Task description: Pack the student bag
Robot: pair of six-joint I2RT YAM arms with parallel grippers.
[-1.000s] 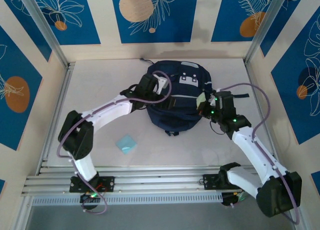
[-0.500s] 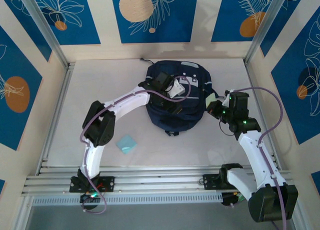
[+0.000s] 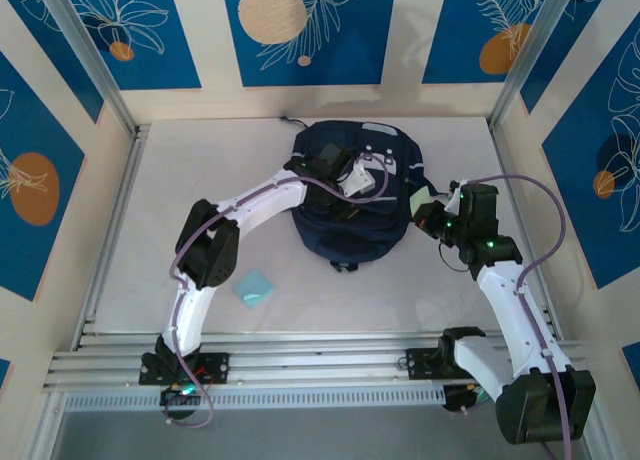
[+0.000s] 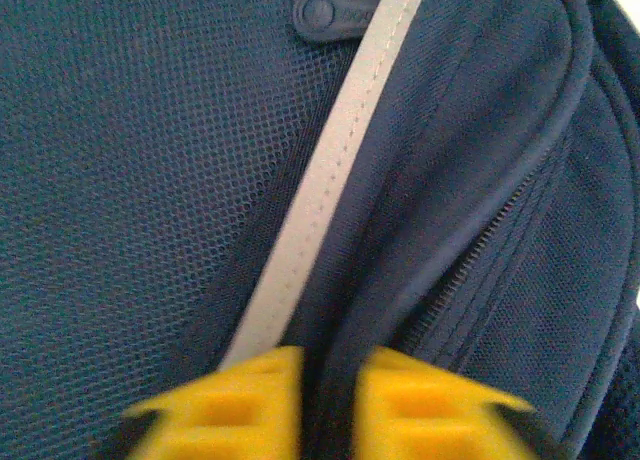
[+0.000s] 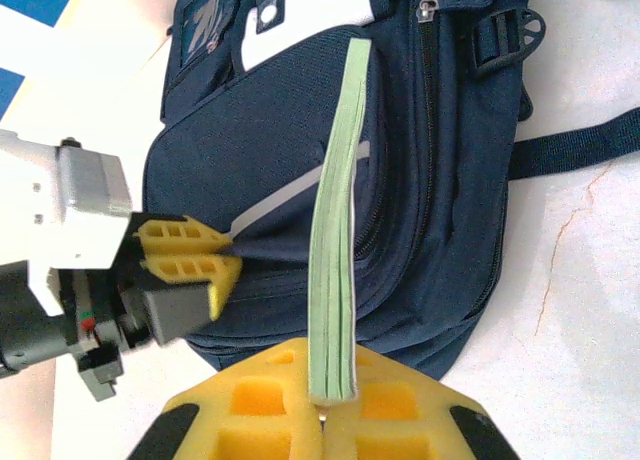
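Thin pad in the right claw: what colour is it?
Pale green pad; it shows best in the right wrist view.

Student bag (image 3: 350, 232) on table (image 3: 200, 170), behind card (image 3: 253, 287)

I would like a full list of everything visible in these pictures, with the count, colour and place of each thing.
backpack: one, dark navy with pale stripes, far middle of the table
notebook: one, pale green, thin, at the backpack's right edge
flat square: one, light blue, on the table in front of the backpack
table: one, white, under everything
wall panels: several, blue with orange circles, around the table
arms: two, white and black, reaching from the near edge
left tool: one, yellow fingers, shut on a fold of the backpack
right tool: one, yellow fingers, shut on the notebook
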